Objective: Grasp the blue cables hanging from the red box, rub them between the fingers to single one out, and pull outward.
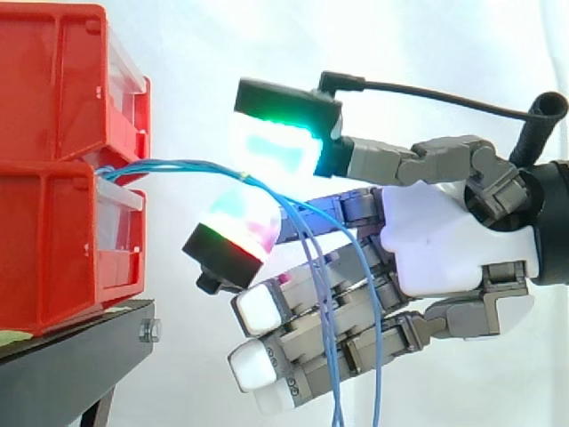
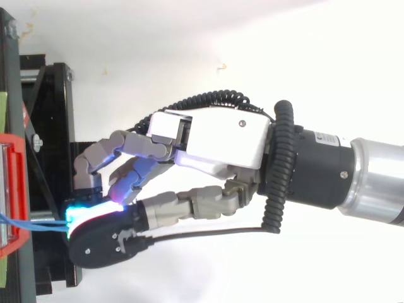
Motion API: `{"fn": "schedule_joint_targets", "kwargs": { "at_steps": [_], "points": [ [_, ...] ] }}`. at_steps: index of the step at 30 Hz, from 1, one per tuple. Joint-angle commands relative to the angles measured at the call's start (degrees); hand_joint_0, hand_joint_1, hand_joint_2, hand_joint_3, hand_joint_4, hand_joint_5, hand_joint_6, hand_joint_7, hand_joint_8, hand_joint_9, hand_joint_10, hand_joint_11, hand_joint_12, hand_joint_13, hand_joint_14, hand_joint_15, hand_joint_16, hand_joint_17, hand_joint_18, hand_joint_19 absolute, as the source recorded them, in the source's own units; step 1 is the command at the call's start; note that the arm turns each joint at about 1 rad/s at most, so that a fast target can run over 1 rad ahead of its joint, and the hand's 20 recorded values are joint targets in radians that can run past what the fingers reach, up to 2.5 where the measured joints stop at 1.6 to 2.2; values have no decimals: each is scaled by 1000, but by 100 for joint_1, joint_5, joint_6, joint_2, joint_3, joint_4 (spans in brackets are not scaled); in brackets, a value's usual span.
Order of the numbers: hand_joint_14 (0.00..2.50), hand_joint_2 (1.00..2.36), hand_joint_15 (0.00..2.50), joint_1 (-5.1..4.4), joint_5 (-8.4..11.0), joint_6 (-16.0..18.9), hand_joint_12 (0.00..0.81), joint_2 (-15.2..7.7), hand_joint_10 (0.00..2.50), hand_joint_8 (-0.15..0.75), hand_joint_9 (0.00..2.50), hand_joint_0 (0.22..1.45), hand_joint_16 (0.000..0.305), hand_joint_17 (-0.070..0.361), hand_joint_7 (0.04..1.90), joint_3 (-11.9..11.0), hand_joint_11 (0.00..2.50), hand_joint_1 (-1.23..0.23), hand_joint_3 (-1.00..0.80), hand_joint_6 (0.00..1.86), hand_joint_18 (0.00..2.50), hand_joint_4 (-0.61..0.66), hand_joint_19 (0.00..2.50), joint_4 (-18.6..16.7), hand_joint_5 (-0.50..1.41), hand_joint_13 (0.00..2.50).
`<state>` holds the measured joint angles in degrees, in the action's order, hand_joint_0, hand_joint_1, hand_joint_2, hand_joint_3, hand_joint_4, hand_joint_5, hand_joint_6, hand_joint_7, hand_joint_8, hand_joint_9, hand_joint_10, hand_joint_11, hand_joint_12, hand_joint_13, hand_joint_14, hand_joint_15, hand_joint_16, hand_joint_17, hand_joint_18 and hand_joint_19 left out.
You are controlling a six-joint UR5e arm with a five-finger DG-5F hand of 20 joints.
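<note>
The white curtain (image 1: 418, 44) backed the whole scene, and the UR5e arm (image 2: 372, 183) reached in level from the right, which put the hand at the height of the bins. Two red bins stood stacked at the right-hand edge of the black stand (image 1: 80, 356), the upper red bin (image 1: 53, 80) over the lower red bin (image 1: 44, 258), their open fronts turned toward the arm so that the cables could spill out that way. The hand (image 1: 444, 240) was held just off the bin fronts, not touching them, palm side-on and fingers (image 1: 276, 142) aimed at the bins. Two of its glowing pads, a green-lit one above and a magenta-and-cyan one below, were closed toward each other with the blue cables (image 1: 178, 166) caught between them; the pinch looked narrow and light, probably loose enough for the strands to slide against one another when rubbed. The remaining fingers were half-curled below, holding nothing, out of the way of the pinch. The blue cables left the seam where the two bins met, ran in a shallow arc to the pinch, then dropped in loose strands in front of the lower fingers. Several strands were in the pinch together, so singling one out seemed not yet done, and the slack arc suggested no outward pull had begun.
</note>
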<state>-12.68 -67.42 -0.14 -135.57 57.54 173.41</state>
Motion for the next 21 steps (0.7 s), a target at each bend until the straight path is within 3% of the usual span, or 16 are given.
{"fn": "schedule_joint_targets", "kwargs": {
  "at_steps": [1, 7, 12, 21],
  "points": [
    [18, 1012, 490, 2, 1, -3, 371, 4, 17, 274, 965, 571, 52, 117, 1132, -6, 548, -650, -211, 876, 547, 69, 399, 0, -121, 739],
    [19, 1014, 496, 2, 1, -3, 365, -5, 16, 270, 915, 591, 52, 116, 994, -6, 561, -752, -123, 918, 562, 58, 381, 0, -142, 743],
    [19, 1017, 495, 2, 1, -3, 338, 4, 17, 239, 862, 631, 47, 105, 1068, -6, 562, -814, -136, 928, 537, -58, 385, 0, -160, 719],
    [21, 1004, 481, -7, 1, 6, 324, -5, 18, 214, 839, 718, 43, 97, 970, -6, 557, -869, -461, 936, 559, -126, 365, 0, -162, 710]
  ]
}}
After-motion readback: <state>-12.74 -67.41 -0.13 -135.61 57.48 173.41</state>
